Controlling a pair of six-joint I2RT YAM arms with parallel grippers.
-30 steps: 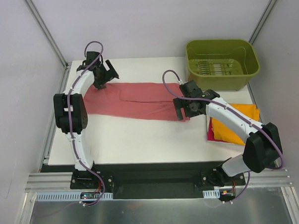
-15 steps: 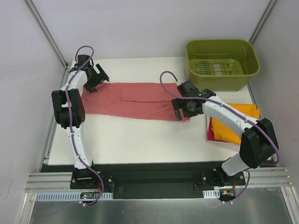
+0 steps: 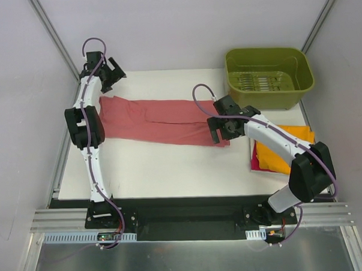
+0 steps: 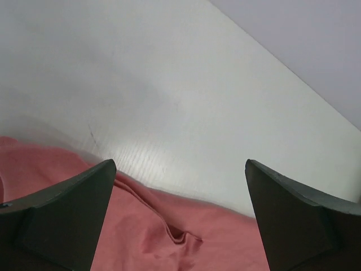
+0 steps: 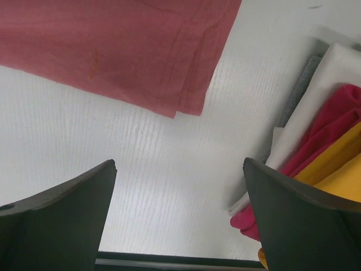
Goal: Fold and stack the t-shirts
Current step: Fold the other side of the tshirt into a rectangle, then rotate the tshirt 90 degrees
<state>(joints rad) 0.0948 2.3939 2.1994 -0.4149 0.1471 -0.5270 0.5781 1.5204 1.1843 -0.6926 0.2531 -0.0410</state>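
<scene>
Tub (image 3: pixel 268 99), orange shirt (image 3: pixel 285 154) lie right of salmon shirt (image 3: pixel 162 121); left gripper (image 3: pixel 111 77), right gripper (image 3: pixel 219 135) wide.

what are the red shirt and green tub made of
Red t-shirt: soft matte cloth, probably knit cotton; it wrinkles and has a stitched hem. Green tub: likely moulded plastic, faint sheen, stiff rounded walls, slotted floor.

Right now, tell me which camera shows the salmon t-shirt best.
The top external view: nearly the whole salmon t-shirt shows, laid long across the table. The left wrist view catches only a rumpled edge, the right wrist view only one corner.
</scene>
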